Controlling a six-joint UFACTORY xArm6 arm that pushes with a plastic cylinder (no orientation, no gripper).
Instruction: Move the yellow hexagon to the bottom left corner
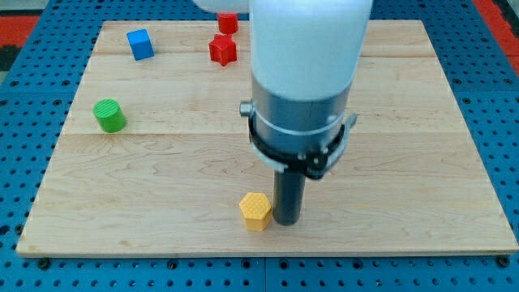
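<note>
The yellow hexagon (255,211) lies on the wooden board (162,186), near the view's bottom edge and a little left of the middle. My tip (286,221) stands on the board right beside it, on its right side, touching or nearly touching it. The arm's white and grey body (304,81) rises above the tip and hides the board behind it.
A green cylinder (109,115) stands at the view's left. A blue cube (140,44) sits at the top left. Two red blocks (222,49) (228,23) lie near the top middle. A blue pegboard (24,97) surrounds the board.
</note>
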